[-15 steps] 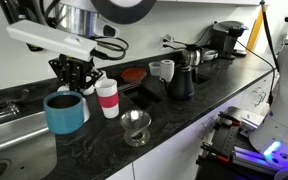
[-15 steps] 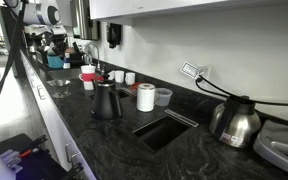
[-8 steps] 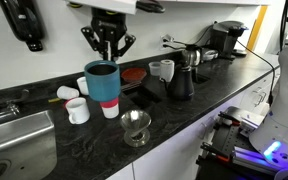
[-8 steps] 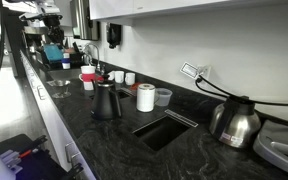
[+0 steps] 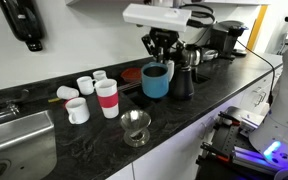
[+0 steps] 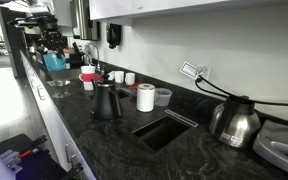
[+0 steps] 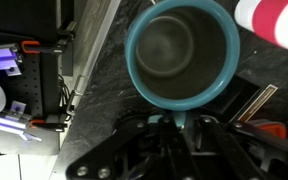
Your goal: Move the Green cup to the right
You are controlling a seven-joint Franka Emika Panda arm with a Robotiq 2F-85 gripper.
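We're mid-carry: gripper (image 5: pixel 161 64) pinches the short matte teal cup (image 5: pixel 155 82) by its handle; next, lower it and release.

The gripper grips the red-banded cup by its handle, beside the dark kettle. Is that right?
No: the gripper grips the Green cup by its handle, beside the dark kettle. The wrist view shows the teal handle in its grasp; the red-banded cup stands free in an exterior view.
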